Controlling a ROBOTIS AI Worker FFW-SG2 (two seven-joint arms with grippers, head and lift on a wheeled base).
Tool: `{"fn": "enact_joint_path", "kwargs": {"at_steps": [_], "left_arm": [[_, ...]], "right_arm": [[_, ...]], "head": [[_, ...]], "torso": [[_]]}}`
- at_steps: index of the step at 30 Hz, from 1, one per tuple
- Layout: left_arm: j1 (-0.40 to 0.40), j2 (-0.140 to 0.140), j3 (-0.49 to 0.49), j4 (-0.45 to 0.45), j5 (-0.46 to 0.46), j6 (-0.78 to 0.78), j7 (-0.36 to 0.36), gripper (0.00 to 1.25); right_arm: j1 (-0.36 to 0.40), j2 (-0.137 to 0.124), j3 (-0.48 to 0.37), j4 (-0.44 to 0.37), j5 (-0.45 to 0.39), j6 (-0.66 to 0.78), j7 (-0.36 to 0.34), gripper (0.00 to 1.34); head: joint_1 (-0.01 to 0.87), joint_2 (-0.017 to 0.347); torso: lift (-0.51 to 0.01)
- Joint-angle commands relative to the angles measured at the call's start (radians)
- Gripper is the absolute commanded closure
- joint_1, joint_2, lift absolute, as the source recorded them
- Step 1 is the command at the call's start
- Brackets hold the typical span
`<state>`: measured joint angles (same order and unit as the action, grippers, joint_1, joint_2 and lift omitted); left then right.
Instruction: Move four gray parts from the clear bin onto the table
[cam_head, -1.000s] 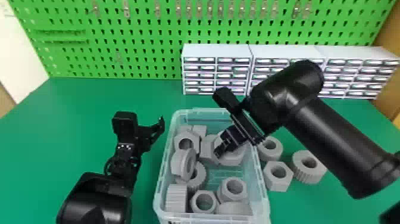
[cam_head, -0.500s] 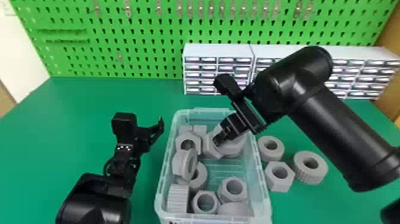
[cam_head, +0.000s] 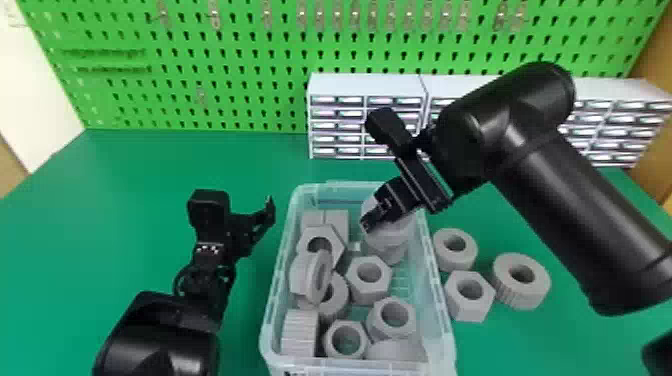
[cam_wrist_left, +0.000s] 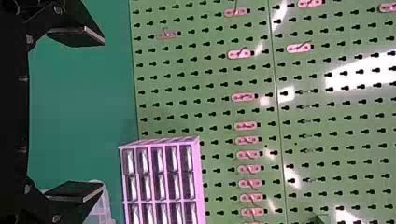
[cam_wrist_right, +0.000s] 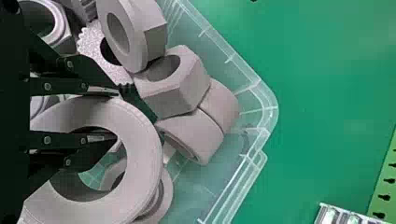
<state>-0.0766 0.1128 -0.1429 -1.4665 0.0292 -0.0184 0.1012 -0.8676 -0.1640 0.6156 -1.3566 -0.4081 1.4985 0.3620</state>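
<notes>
Gray ring (cam_wrist_right: 143, 144) lifted in right pincer (cam_head: 368, 225) (smooth, round, thick-walled).

We see the clear bin (cam_head: 272, 320) on the green tabletop (cam_head: 135, 200), crowded with gray parts (cam_head: 370, 275). Our right end effector (cam_head: 369, 225) slants over its far right portion, at a gray ring (cam_head: 402, 229). Right of the bin we have two round parts (cam_head: 522, 282) and a hex nut (cam_head: 470, 297); our left end effector (cam_head: 250, 225) is to its left.
</notes>
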Motion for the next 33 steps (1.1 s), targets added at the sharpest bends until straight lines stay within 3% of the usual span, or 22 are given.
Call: {"fn": "enact_joint_path", "kwargs": {"at_steps": [1,33], "left_arm": [[0.001,0.001,0.000,0.000,0.001,0.000,0.000,0.18],[0.009,0.002,-0.001,0.000,0.001,0.000,0.002,0.18]], "right_arm": [[0.004,-0.003,-0.020,-0.009,0.009,0.006,0.000,1.04],[0.033,-0.025,-0.162,-0.025,0.110,0.055,0.000,1.04]], "head": [[0.693,0.072],[0.693,0.072]], "torso": [[-0.052],[-0.052]]}}
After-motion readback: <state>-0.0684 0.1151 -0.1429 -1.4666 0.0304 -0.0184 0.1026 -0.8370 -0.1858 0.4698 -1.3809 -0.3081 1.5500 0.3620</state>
